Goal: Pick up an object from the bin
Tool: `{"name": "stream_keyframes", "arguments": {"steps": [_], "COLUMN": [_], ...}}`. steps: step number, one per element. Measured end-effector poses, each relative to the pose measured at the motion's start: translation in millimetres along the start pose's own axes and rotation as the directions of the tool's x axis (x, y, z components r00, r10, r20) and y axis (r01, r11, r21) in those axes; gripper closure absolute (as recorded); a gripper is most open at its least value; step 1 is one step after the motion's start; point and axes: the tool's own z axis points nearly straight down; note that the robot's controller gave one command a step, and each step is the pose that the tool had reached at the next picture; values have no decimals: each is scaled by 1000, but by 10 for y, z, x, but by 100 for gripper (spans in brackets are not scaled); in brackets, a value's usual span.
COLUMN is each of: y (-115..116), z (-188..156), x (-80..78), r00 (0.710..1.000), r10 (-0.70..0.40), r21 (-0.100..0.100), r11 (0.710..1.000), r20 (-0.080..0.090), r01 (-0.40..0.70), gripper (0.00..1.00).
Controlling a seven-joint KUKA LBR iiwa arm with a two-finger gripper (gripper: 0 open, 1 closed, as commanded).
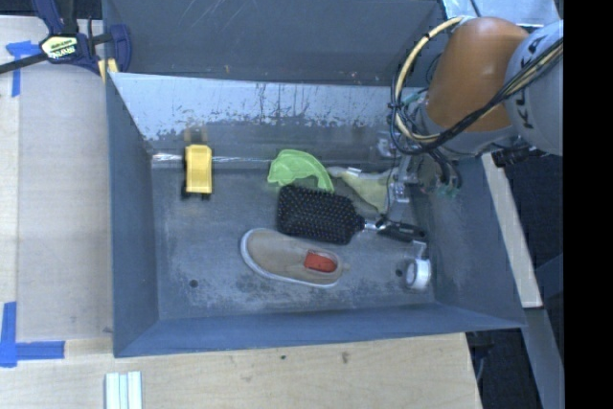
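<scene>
My gripper (397, 192) hangs low at the right side of the bin, under the orange-covered wrist. It is right beside a pale yellow-green soft thing (367, 187) and just above the thin handle end of a black hairbrush (314, 214). The brush's dark bristled head lies in the middle of the bin floor. A small silvery round thing (415, 274) sits below the gripper near the bin's front right corner. I see nothing held in the gripper.
A bright green curved piece (299, 168) lies behind the brush. A beige shoe-shaped thing with a red patch (287, 259) lies in front of it. A yellow block (197, 170) stands alone at the back left.
</scene>
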Motion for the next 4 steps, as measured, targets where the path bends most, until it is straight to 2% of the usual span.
{"name": "stream_keyframes", "arguments": {"steps": [1,2,3,4], "y": [217,519,889,972], "z": [264,398,445,453], "x": [59,43,347,395], "r00": [999,997,902,880], "r10": [49,-80,433,475], "r21": [0,3,1,-3], "r11": [999,997,902,880], "r20": [5,2,7,10], "r01": [-49,80,-433,-475], "gripper": [0,0,100,100]}}
